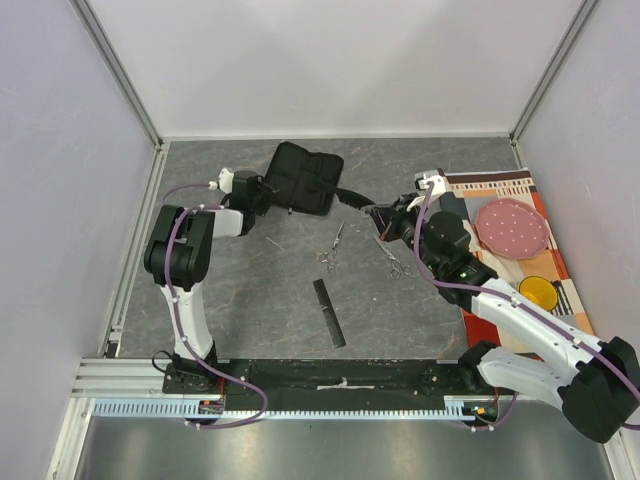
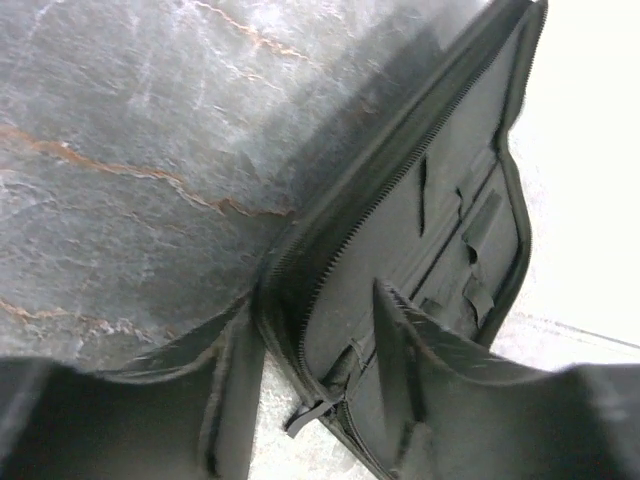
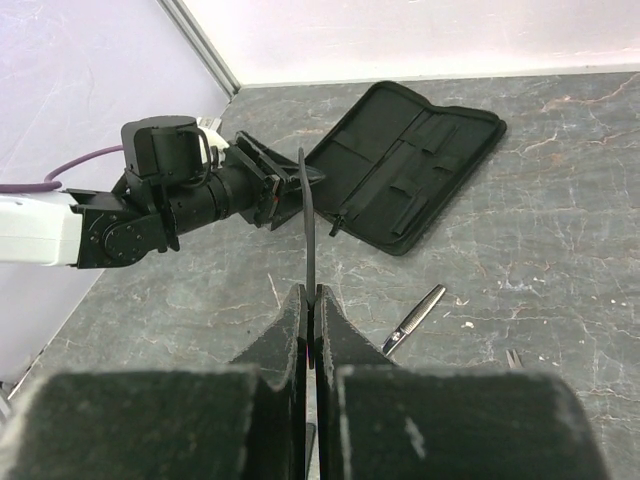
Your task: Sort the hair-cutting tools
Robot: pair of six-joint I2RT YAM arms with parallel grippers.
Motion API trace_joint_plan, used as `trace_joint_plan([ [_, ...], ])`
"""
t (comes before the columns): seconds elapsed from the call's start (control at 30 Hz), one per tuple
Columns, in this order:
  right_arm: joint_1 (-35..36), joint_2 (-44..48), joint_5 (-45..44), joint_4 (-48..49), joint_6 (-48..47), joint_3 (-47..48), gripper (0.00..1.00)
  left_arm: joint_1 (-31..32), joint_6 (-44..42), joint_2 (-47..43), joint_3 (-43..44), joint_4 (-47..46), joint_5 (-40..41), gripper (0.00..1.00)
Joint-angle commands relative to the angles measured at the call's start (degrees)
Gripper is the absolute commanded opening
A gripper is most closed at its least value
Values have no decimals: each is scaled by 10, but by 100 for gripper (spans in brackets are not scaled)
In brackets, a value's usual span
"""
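Right gripper (image 3: 310, 300) clamps handled comb (image 3: 307, 215) aloft; left gripper (image 2: 312, 300) straddles pouch (image 1: 305, 178) edge.
Left jaws half-open. Scissors (image 1: 335, 245), second scissors (image 1: 393, 258) and flat comb (image 1: 329, 312) lie mid-counter; pouch near far edge.

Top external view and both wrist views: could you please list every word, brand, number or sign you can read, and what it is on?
None can be read in any view.
Black zip pouch: no label shows.
Scissors, second scissors, black comb: any marks are too small to tell.
Patterned mat: shapes only, no lettering.
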State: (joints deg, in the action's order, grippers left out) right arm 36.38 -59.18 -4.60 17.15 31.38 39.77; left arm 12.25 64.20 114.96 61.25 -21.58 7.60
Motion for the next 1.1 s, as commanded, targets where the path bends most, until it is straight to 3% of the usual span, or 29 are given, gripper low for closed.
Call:
trace_joint_plan([
  [0.0,-5,-8,2,36,-18,-3,0,-10,29,31,28,30,16,44],
  [0.03,-6,-9,3,37,-17,-3,0,-12,33,33,28,30,17,25],
  [0.1,-7,-12,7,38,-18,-3,0,-16,35,33,28,29,18,7],
  [0.13,-8,-11,8,39,-17,-4,0,-18,32,33,29,27,16,2],
  [0.3,-8,-6,14,30,-19,-2,0,-33,17,8,11,-6,-14,2],
  [0.47,-8,22,3,-11,-34,15,0,-56,3,-46,-38,-91,-134,2],
  [0.73,-9,81,6,-171,-91,101,0,-77,-2,-142,-79,-142,-380,2],
  [1.07,-9,158,44,-439,-105,232,0,-67,-56,-296,-182,-98,-599,2],
])
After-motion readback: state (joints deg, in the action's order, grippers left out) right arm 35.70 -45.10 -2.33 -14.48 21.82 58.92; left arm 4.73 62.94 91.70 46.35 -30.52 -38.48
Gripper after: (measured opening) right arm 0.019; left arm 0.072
